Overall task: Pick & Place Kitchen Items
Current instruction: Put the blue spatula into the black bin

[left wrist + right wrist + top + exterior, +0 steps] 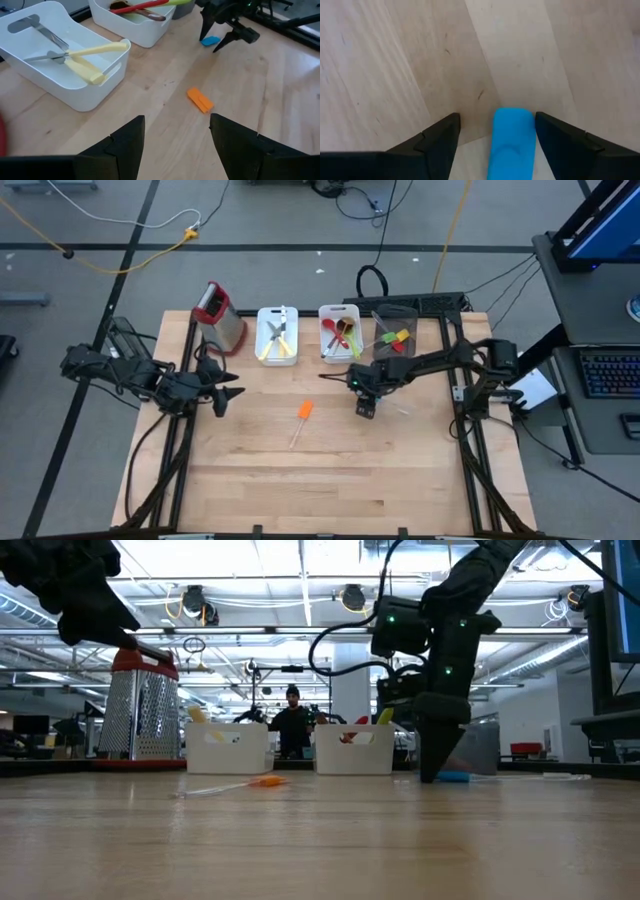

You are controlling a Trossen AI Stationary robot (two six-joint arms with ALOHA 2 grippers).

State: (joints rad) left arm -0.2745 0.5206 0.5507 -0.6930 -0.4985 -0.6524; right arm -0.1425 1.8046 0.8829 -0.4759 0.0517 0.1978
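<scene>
A small blue piece (512, 142) lies flat on the wooden table. My right gripper (497, 116) points straight down over it, open, one finger on either side of the piece and the tips low at the table top (430, 776). To its left an orange spatula (303, 412) with a clear handle lies flat on the table. My left gripper (177, 120) waits open and raised at the table's left side (230, 395), with nothing between its fingers. More utensils lie in the bins at the far edge.
Along the far edge stand a metal grater with a red top (218, 315), a white bin (277, 358) holding cream-handled knives, a second white bin (340, 312) with red and green utensils, and a dark grey see-through bin. A person (292, 725) stands beyond the table.
</scene>
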